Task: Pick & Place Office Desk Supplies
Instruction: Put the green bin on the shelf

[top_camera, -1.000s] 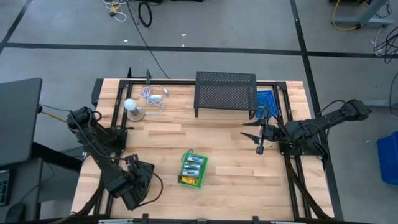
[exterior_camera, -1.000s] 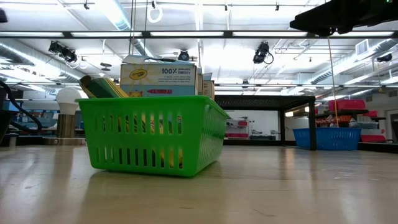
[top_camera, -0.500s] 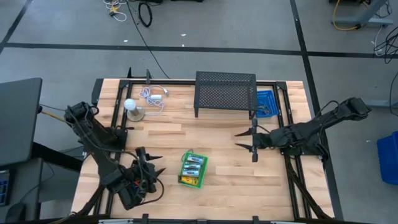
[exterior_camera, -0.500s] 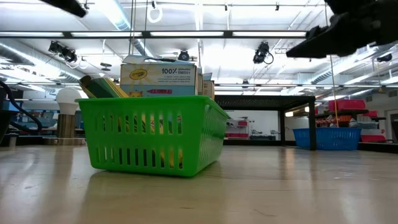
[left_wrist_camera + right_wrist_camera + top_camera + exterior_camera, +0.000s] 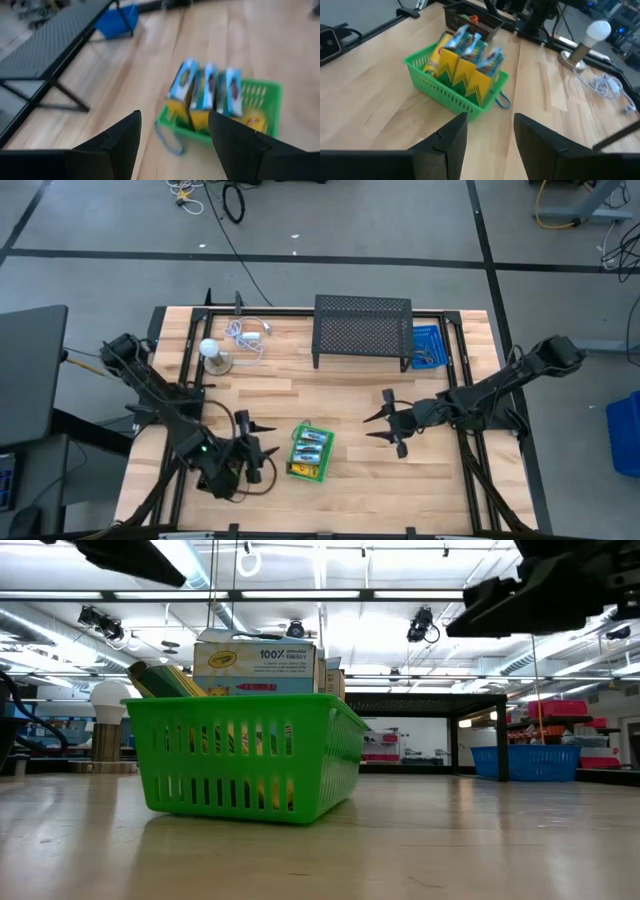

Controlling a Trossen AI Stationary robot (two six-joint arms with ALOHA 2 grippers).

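Wooden tabletop, seen from above: green basket [image 5: 308,452] of crayon boxes [image 5: 311,446] sits mid-front, long axis running front to back. Your left gripper [image 5: 258,450], fingers spread and empty, lies just beside it; right gripper [image 5: 385,420], part open, hangs farther off.

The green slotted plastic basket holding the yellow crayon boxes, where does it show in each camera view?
High view: green slotted plastic basket near the table's front middle, between both grippers.
Low view: large, left of centre.
Left wrist view: right of centre, beyond the fingers.
Right wrist view: upper left.
Shared landmark: the black mesh metal shelf; not identifiable in the right wrist view.
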